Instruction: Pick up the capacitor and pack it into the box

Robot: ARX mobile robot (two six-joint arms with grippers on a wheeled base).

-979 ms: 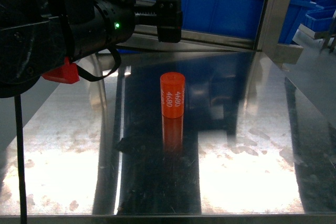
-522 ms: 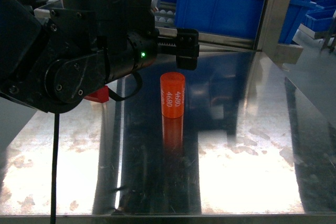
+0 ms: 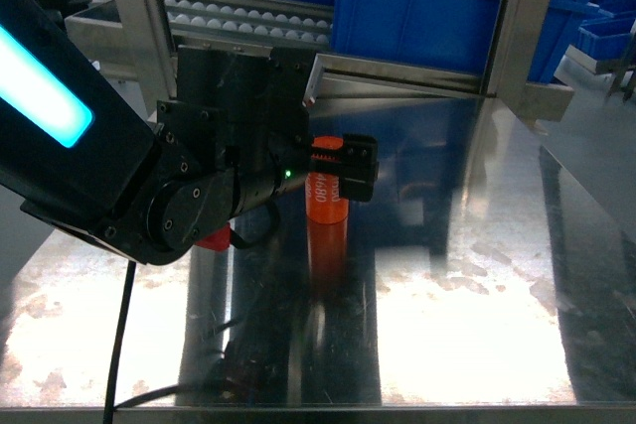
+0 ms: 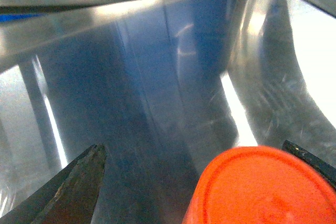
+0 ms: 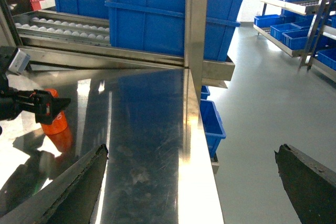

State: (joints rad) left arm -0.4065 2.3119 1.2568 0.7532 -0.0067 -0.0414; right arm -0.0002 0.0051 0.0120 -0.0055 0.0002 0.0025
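Orange capacitor (image 3: 326, 208) — white print partly hidden — between left end effector (image 3: 343, 168) fingers.

A polished steel table (image 3: 477, 275) carries everything, its surface mirror-bright and smudged. Standing upright on it is the orange capacitor (image 3: 327, 204), right between the left gripper's (image 3: 338, 164) open fingers. The capacitor's orange reflection stretches below it on the metal.

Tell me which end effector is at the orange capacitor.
The left end effector: its fingers straddle the capacitor standing on the steel table. The right end effector hangs open beyond the table's edge.
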